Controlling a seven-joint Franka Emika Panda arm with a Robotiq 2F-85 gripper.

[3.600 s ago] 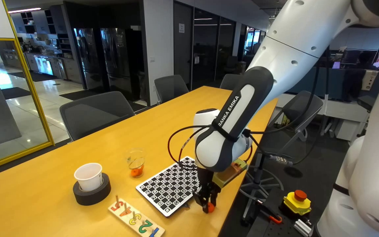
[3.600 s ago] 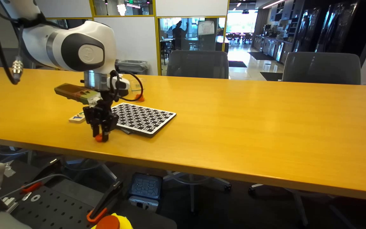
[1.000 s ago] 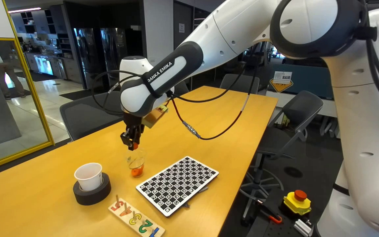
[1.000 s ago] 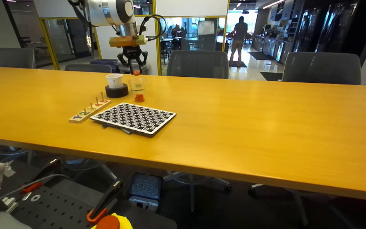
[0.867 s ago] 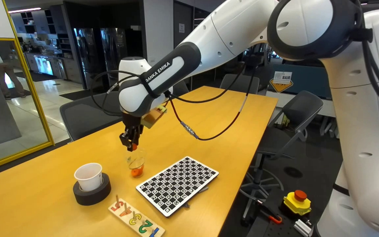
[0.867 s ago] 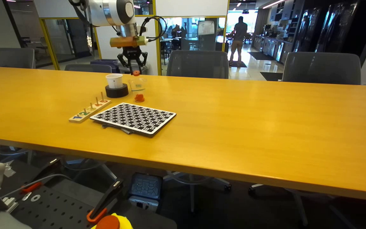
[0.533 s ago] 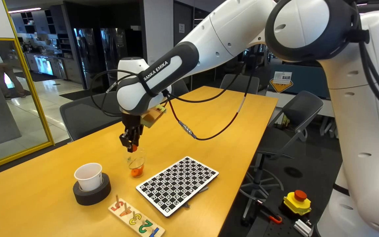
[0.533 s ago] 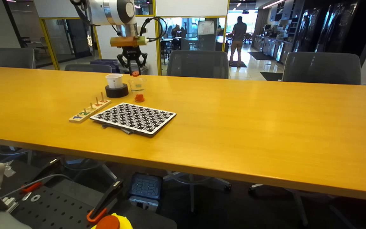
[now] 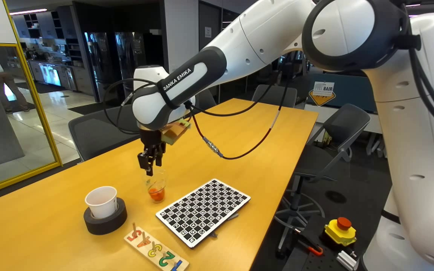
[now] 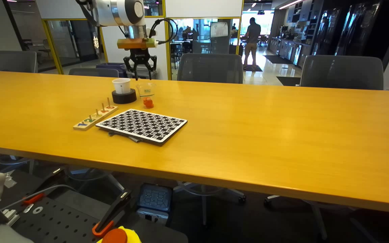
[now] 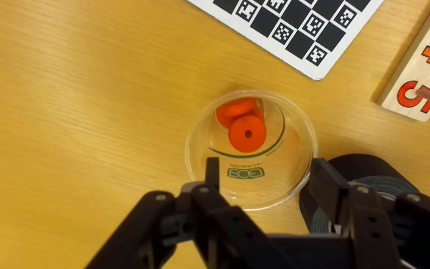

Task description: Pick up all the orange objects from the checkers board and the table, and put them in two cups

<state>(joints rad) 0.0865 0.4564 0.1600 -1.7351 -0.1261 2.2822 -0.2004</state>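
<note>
A white robot arm (image 9: 254, 34) reaches over a long wooden table (image 10: 282, 135), its gripper (image 10: 143, 78) just above the clear cup (image 10: 146, 92), the two fingers (image 11: 212, 172) parted with a gap between them. The wrist view looks down past the fingertips and over the rim; neither tip touches the cup. The orange pieces (image 11: 242, 125) lie heaped at the bottom of the clear cup, a round disc with a small central hole uppermost; those beneath overlap too closely to count. Near it, the white cup (image 9: 100, 201) stands upright in a dark ring (image 9: 100, 227), its bottom hidden from view. The board (image 9: 204, 210), checked in black and white with a pale border, rests on the table near the clear cup, grey parts (image 9: 233, 216) jutting from beneath one edge. Just beside the board is a number strip (image 9: 156, 249) of pale wood, marked 1 to 5 in color and fitted with upright pegs. In both exterior views, a yellow box (image 9: 340, 235) topped by a red button sits on a dark stand beside the table. Grey chairs (image 10: 209, 69) line the far side; beyond them, a person (image 10: 253, 37) stands in the background.
</note>
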